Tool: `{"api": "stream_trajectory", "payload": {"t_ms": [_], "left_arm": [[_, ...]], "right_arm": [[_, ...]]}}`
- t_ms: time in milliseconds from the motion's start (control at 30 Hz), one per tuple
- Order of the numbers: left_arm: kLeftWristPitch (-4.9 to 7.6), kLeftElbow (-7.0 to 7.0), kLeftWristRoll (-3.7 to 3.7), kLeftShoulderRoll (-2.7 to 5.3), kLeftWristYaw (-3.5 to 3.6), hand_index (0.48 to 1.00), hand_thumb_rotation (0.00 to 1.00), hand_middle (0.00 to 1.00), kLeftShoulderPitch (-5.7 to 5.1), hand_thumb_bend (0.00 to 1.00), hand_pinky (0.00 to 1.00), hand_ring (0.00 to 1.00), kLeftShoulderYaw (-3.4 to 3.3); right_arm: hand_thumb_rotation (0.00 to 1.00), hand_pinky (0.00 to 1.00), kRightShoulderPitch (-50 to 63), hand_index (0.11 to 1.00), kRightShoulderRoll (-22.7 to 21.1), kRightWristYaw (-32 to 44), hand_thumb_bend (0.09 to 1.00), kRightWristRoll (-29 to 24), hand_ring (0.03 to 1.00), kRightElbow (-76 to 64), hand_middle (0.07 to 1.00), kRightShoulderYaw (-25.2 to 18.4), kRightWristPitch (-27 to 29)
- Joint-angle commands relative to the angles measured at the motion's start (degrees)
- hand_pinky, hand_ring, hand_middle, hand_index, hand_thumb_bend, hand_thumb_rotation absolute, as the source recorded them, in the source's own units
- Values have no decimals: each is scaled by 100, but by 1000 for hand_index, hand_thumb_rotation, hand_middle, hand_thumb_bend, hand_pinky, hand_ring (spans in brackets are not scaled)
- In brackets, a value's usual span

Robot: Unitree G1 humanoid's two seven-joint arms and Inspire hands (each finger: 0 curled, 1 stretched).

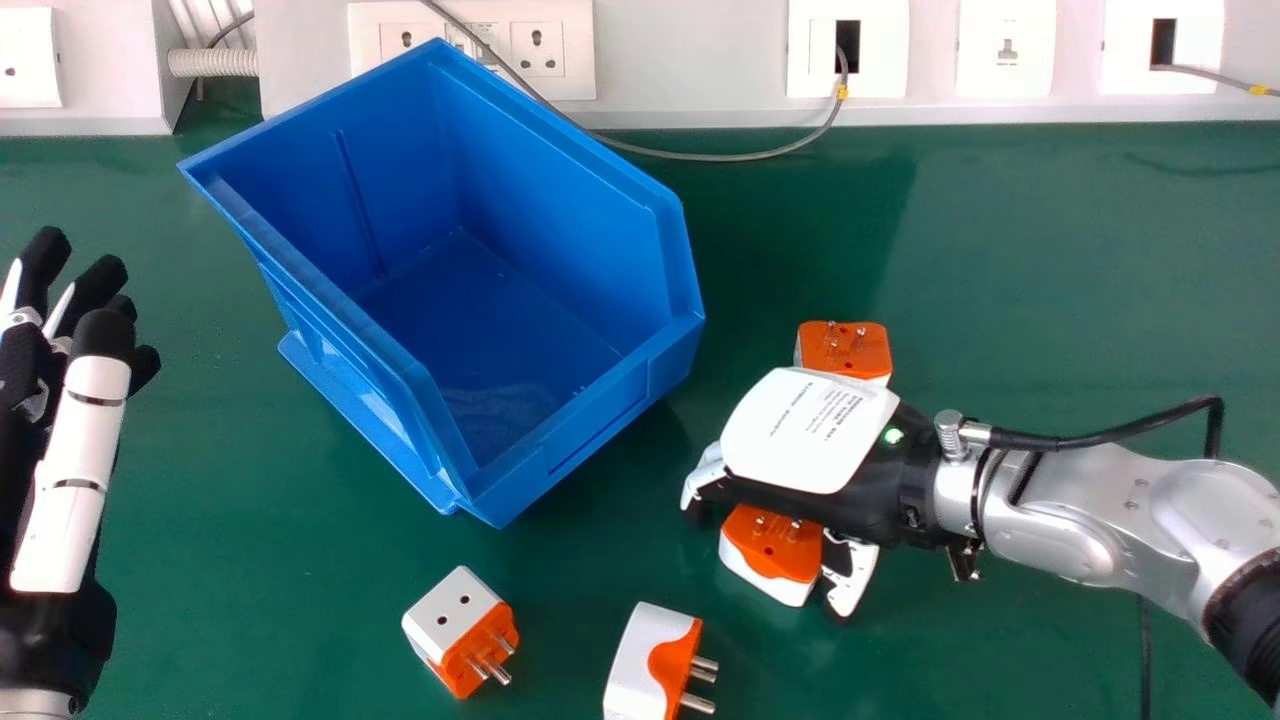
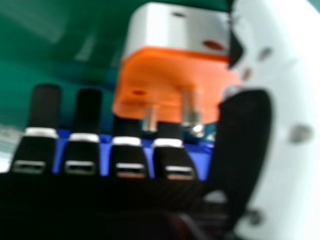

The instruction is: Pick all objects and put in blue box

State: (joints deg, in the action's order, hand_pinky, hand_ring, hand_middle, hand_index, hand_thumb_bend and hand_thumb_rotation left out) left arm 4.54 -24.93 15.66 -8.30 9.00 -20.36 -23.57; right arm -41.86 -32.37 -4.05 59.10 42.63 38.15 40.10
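My right hand [image 1: 810, 430] is palm down on the right in the head view, open over a white-and-orange adapter [image 1: 775, 545] that lies between its fingers and thumb. In the right hand view, that adapter [image 2: 172, 82] has its pins toward the hand [image 2: 131, 155], whose fingers look straight. Another adapter [image 1: 845, 348] is on the hand's far side, partly hidden. Two more lie near the front, one adapter [image 1: 460, 630] on its side and a second adapter [image 1: 645, 665] at the bottom edge. The blue box [image 1: 640, 385] stands empty, left of the right hand. My left hand [image 1: 75, 470] is open at the left edge.
The green table [image 1: 1050, 250] runs back to a wall strip with sockets [image 1: 540, 50]. A grey cable [image 1: 700, 157] droops from the wall behind the box. A black cable [image 1: 1145, 650] hangs near the right forearm.
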Motion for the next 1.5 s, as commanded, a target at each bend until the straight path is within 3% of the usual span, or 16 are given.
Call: {"api": "stream_trajectory", "payload": {"t_ms": [0, 367, 633, 900, 1133, 1267, 1467], "left_arm": [[15, -84, 18, -46, -39, 965, 753, 936, 12, 502, 892, 940, -61], [-63, -153, -9, -56, -138, 941, 741, 911, 58, 517, 851, 914, -51], [-92, -187, 13, -52, -190, 934, 727, 905, 73, 524, 843, 905, -50], [-105, -204, 51, -47, -178, 928, 715, 902, 58, 529, 835, 899, -58], [-96, -194, 24, -65, -153, 925, 710, 900, 39, 532, 831, 896, -48], [-82, -181, 2, -82, -123, 925, 710, 900, 27, 532, 832, 896, -35], [-114, -201, 25, -95, -83, 931, 710, 905, 9, 529, 840, 904, -38]], "right_arm": [[23, 542, -45, 617, -4, -176, 613, 31, 651, 51, 672, 61, 56], [102, 467, -94, 503, 10, -396, 516, 71, 550, 147, 582, 143, -28], [42, 454, -115, 481, 17, -466, 517, 53, 522, 172, 539, 147, -20], [17, 405, -132, 466, -28, -949, 508, 320, 491, 163, 523, 259, -129], [6, 375, -116, 462, -41, -1567, 504, 528, 468, 248, 503, 341, -136], [5, 370, -105, 471, -46, -1572, 504, 498, 462, 214, 498, 359, -133], [2, 353, -67, 495, -62, -1614, 501, 385, 447, 147, 484, 310, -32]]}}
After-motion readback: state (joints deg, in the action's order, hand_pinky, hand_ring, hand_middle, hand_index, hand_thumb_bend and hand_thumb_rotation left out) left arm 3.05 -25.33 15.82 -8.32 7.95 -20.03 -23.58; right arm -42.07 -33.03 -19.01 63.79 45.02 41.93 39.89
